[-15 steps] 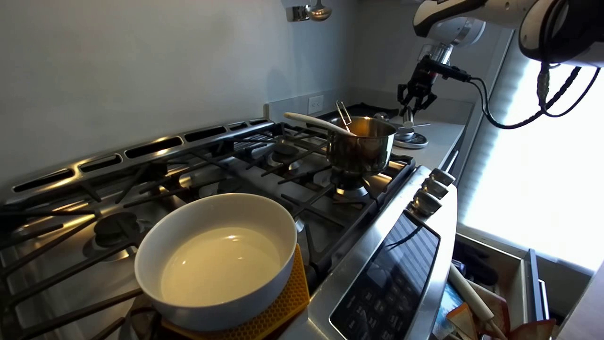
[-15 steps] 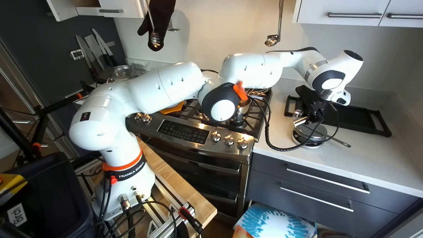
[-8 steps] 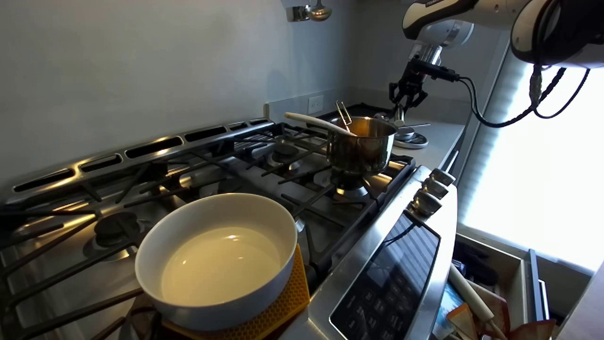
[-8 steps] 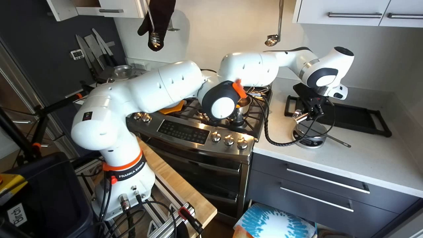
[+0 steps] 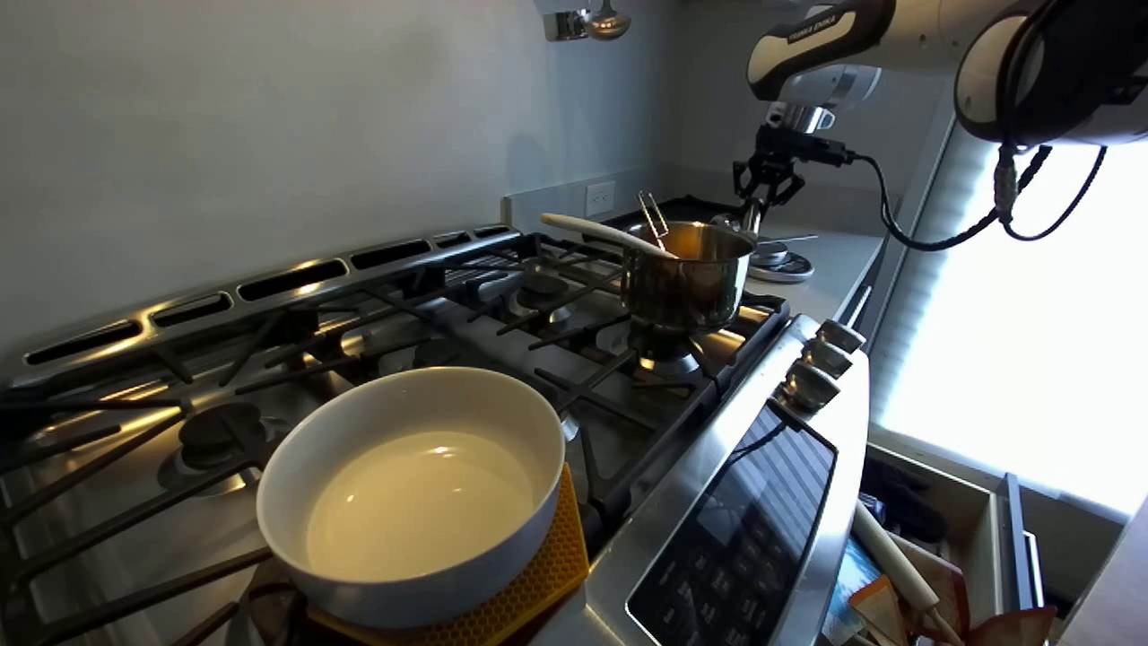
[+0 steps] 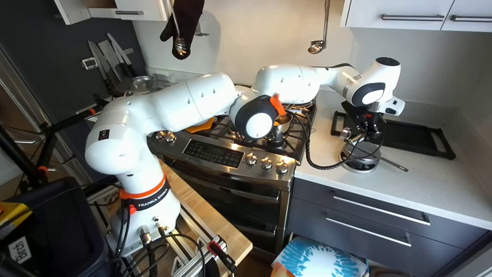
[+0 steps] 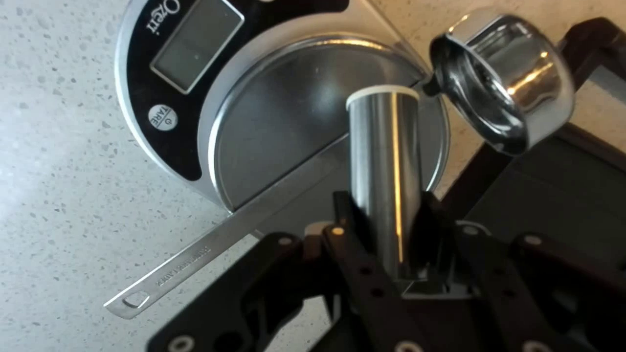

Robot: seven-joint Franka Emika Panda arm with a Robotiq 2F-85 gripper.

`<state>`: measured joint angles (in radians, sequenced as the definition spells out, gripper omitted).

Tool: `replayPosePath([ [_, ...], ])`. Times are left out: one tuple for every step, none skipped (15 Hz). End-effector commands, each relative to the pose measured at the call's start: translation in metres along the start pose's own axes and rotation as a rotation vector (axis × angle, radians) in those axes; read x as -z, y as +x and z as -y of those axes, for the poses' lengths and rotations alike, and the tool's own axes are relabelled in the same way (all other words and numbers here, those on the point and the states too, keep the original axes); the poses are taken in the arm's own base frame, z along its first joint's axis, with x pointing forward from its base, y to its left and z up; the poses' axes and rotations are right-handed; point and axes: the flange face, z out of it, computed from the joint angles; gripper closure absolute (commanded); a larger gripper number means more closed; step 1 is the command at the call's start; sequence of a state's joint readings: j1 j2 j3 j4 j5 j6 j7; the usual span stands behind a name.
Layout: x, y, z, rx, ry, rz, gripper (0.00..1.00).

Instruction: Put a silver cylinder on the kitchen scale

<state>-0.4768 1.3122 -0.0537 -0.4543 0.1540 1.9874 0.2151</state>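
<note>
Over the kitchen scale, I have the silver cylinder pinched in the gripper.
Wrist view: its free end crosses in front of a ladle lying there. In both exterior views its long axis tilts; I judge it is already down at the scale, ready to be released.

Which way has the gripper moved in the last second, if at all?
Yes: in an exterior view, the gripper has shifted left in the picture, appearing closer to the steel pot, which stays put.
</note>
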Motion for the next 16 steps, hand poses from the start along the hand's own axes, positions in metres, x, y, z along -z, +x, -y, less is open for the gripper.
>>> replayPosePath([
  [-0.008, -0.002, 0.001, -0.048, -0.049, -0.009, 0.89],
  [-0.008, -0.003, 0.001, -0.062, -0.039, -0.002, 0.89],
  [-0.009, -0.002, 0.000, -0.077, -0.032, -0.006, 0.89],
  [-0.007, -0.002, -0.001, -0.094, -0.020, -0.002, 0.89],
  [-0.007, -0.002, -0.003, -0.109, -0.017, 0.003, 0.39],
  [-0.007, -0.001, -0.004, -0.121, -0.015, 0.002, 0.38],
  [-0.007, -0.001, -0.006, -0.134, -0.015, 0.003, 0.33],
  [-0.008, -0.001, -0.007, -0.142, -0.016, 0.004, 0.25],
  [-0.009, -0.001, -0.008, -0.152, -0.017, 0.007, 0.18],
  [-0.009, -0.001, -0.009, -0.159, -0.019, 0.010, 0.09],
  [-0.008, -0.001, -0.010, -0.169, -0.025, 0.010, 0.02],
  [-0.006, -0.001, -0.010, -0.185, -0.037, 0.008, 0.00],
  [-0.002, 0.000, -0.010, -0.196, -0.043, 0.006, 0.00],
  [0.002, 0.000, -0.009, -0.202, -0.051, 0.015, 0.00],
  [0.006, -0.001, -0.009, -0.194, -0.062, 0.030, 0.00],
  [0.009, -0.002, -0.009, -0.174, -0.061, 0.045, 0.00],
])
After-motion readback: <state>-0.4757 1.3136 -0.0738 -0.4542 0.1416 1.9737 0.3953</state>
